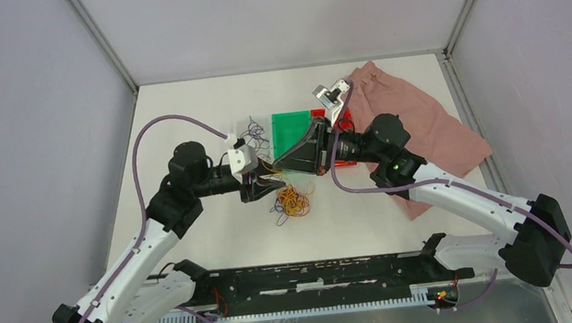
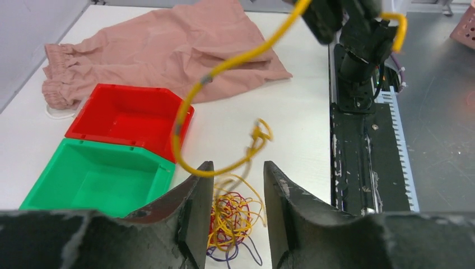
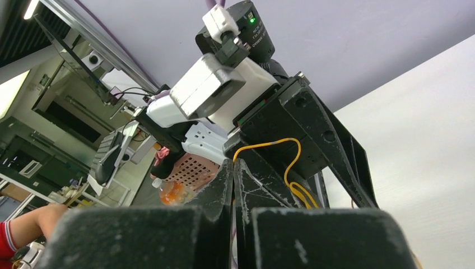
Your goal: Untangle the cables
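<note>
Tabletop (image 1: 195,243): white, with both arms reaching in from the near edge to meet around its middle.

Cables (image 1: 291,201): a loose tangle of yellow, red and dark purple strands lies on the tabletop near its centre, on the near side of the bins and directly below the two grippers. In the left wrist view the heap (image 2: 232,218) shows under and between the left fingers.

Right gripper (image 3: 233,163): jaws pressed together, pinching a yellow strand (image 3: 283,147) at the tips. It is held above the tabletop, pointing toward the left arm. The strand (image 2: 224,67) hangs from it in a long loop whose bottom passes between the left fingers.

Left gripper (image 2: 238,171): jaws spread, with a clear gap between the fingers (image 2: 193,207). The yellow loop crosses that gap close to one fingertip; whether it touches cannot be told. It is not clamped.

Green bin (image 2: 33,196) and red bin (image 2: 78,126): side by side and touching, beyond the tangle toward the far edge. No cable is seen in either.

Pink cloth (image 1: 414,116): crumpled, spread toward the far right corner, just beside the red bin.
</note>
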Robot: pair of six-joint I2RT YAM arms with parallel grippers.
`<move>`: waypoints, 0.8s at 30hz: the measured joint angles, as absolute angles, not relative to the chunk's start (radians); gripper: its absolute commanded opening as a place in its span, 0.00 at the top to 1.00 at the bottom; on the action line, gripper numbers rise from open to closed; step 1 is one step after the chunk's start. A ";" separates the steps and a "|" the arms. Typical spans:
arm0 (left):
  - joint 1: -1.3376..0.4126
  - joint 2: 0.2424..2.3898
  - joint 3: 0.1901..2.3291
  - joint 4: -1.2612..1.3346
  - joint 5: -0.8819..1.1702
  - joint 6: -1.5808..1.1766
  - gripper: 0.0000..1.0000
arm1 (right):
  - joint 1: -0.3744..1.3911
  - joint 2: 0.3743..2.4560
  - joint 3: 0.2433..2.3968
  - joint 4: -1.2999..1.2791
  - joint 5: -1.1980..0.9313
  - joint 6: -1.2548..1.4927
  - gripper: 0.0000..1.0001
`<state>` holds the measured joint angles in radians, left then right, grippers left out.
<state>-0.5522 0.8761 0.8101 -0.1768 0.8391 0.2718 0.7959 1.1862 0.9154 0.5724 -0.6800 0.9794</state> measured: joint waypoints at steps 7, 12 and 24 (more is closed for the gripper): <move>-0.552 0.907 0.848 -0.121 0.841 0.164 0.97 | 0.799 1.184 0.915 0.565 -0.679 0.977 0.54; -0.552 0.910 0.950 -0.152 0.850 0.134 0.97 | 0.799 1.120 0.913 0.423 -0.649 0.841 0.27; -0.552 0.939 1.286 -0.256 0.848 0.153 0.97 | 0.799 0.860 0.820 0.117 -0.467 0.393 0.03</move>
